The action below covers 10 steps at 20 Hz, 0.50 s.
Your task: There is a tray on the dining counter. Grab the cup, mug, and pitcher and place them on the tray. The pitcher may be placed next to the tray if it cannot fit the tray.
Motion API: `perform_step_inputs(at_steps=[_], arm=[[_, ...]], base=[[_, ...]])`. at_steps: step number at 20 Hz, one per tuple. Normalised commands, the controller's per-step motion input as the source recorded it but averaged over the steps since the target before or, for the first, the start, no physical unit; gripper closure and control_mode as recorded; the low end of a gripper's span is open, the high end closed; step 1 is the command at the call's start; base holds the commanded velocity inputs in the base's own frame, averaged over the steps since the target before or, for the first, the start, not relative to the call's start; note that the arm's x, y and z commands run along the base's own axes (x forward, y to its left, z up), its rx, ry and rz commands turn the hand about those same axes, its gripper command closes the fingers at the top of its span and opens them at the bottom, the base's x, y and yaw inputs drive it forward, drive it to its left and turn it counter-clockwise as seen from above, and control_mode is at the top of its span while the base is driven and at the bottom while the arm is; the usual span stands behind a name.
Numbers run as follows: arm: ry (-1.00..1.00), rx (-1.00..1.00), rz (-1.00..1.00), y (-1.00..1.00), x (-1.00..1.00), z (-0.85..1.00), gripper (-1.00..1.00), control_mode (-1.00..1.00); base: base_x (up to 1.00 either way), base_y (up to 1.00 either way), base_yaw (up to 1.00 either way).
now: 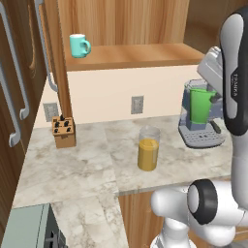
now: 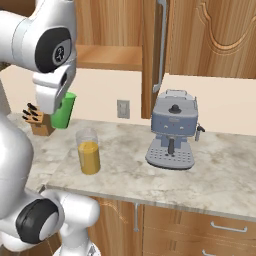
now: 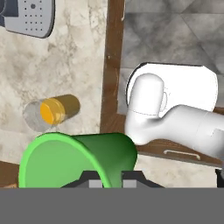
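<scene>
My gripper (image 1: 207,93) is shut on the rim of the bright green cup (image 1: 199,106), which hangs in the air above the wall counter, in front of the coffee machine. The cup (image 2: 63,112) hangs under my hand (image 2: 56,90), lifted off the counter. In the hand view the cup (image 3: 74,158) lies across my gripper (image 3: 109,178). The pitcher (image 1: 148,148) (image 2: 88,151) (image 3: 50,111) with orange liquid stands upright on the counter below the cup. High on a wooden shelf at the left sits the teal mug (image 1: 79,45). The tray and the dining counter are out of view.
A grey coffee machine (image 1: 202,131) (image 2: 172,131) stands on the marble counter (image 1: 72,164), right of the pitcher. A wooden knife block (image 1: 63,131) (image 2: 38,120) sits at the back left. Tall cabinet doors with long handles (image 1: 14,82) flank the left. Drawers (image 2: 200,225) lie below the counter edge.
</scene>
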Motion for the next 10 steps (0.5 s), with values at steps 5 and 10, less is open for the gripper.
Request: perform_step_inputs(at_steps=[5,10], arm=[[-0.08,-0.06,0.00,0.00,-0.39,-0.02,1.00,-1.00],[0.00,0.00,0.00,0.00,-0.29,0.00,1.00,-1.00]], base=[[0.00,0.00,0.00],[0.00,0.00,0.00]])
